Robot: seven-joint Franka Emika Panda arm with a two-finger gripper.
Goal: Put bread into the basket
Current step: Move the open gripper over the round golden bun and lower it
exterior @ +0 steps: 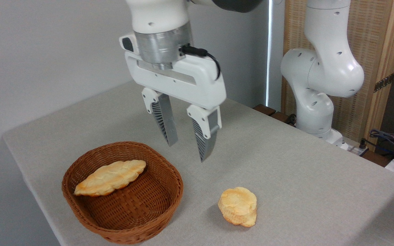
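The bread [238, 206], a small round golden bun with a flaky side, lies on the grey table to the right of the basket. The basket [156, 209] is round brown wicker and sits near the table's front left edge. A long pale braided loaf [109, 177] rests inside it against the back left wall. My gripper [187, 151] hangs open above the table, just behind the basket's right rim and up-left of the bun. Nothing is between its fingers [164, 119].
The grey cloth-covered table [286, 164] stretches back and right. The arm's white base [320, 102] stands at the back right edge. Cables and dark devices [393, 143] lie at the far right. A wooden panel stands behind the base.
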